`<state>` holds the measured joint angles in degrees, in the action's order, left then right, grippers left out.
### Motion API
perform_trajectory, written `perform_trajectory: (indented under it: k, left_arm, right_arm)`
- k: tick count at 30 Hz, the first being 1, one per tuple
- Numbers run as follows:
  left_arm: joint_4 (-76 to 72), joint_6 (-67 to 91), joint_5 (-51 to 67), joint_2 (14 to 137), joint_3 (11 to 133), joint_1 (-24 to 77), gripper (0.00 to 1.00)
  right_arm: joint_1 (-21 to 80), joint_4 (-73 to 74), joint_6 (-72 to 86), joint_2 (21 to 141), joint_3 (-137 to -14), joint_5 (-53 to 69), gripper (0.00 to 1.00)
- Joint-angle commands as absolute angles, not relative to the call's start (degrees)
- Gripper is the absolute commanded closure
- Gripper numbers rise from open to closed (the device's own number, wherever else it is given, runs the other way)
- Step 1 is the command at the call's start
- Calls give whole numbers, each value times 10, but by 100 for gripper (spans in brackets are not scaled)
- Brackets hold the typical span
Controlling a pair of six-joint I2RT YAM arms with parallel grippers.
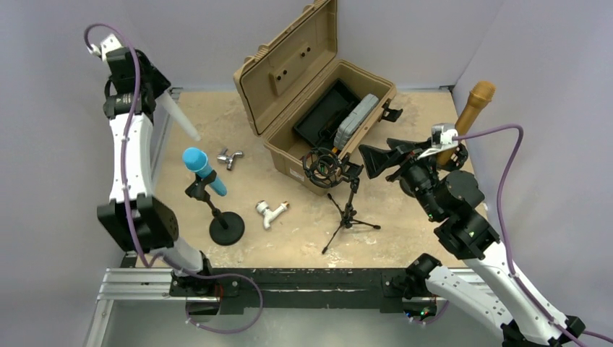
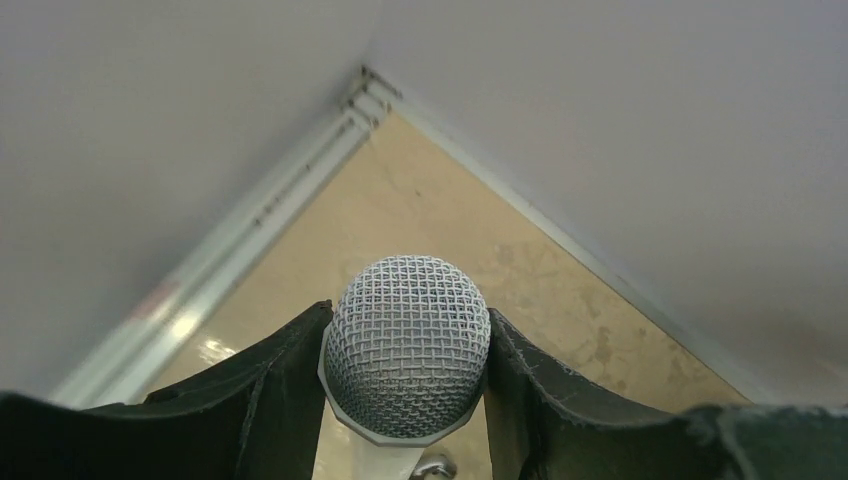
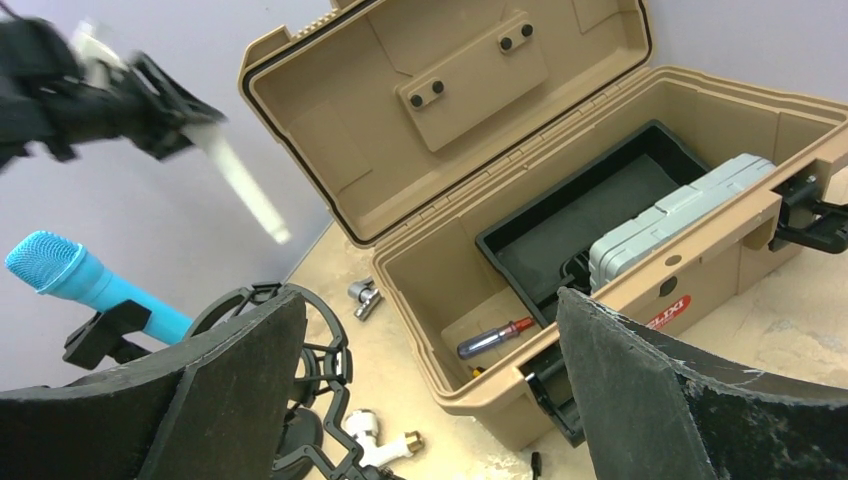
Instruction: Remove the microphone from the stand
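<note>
- Silver-mesh microphone (image 2: 408,345) is pinched between the left gripper's (image 1: 155,90) fingers just below the grille. The white body sticks out past the fingertips, pointing down toward the table (image 1: 289,238).
- Left arm has it up in the far-left corner, well apart from every stand. That height probably keeps the tail clear of the other gear.
- Shock mount (image 1: 322,165) on the tripod stand (image 1: 348,213) is empty. My read is that this is the stand in question, so the removal looks done and only set-down remains.
- Right gripper (image 1: 377,150) has its jaws spread wide with nothing in them. It hovers just beside the shock mount, likely placed to brace the light tripod against tipping.
- Blue mic (image 1: 202,170) sits clipped on the round-base stand (image 1: 226,230), untouched.
- Gold mic (image 1: 473,108) is behind the right arm; I can't tell what holds it up.
- Open case (image 1: 318,94) sits behind the tripod, near enough to be a drop spot, though the task doesn't name one.
</note>
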<state>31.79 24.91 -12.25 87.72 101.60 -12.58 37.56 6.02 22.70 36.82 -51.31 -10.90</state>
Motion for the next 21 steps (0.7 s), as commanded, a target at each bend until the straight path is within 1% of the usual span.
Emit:
perform_trajectory:
  k: [1, 7, 11, 14, 16, 18, 21]
  left_arm:
    - [239, 429, 24, 948, 992, -164, 100]
    - [215, 549, 155, 1118, 1036, -177, 100]
    - [128, 664, 213, 1200, 1002, -176, 100]
    - [60, 733, 204, 1230, 971, -172, 100]
    - [37, 748, 162, 1239, 957, -168, 100]
    - [40, 759, 133, 1254, 959, -165, 100]
    - [57, 785, 129, 1276, 961, -165, 100]
  right_arm:
    - [378, 46, 226, 377, -534, -104, 6]
    - [378, 46, 228, 387, -540, -110, 6]
    - [378, 50, 230, 400, -548, -116, 7]
    - [378, 50, 232, 405, -551, -118, 7]
    - [378, 52, 235, 409, -554, -120, 7]
    - [378, 54, 237, 412, -556, -122, 7]
    - [378, 58, 243, 414, -556, -123, 7]
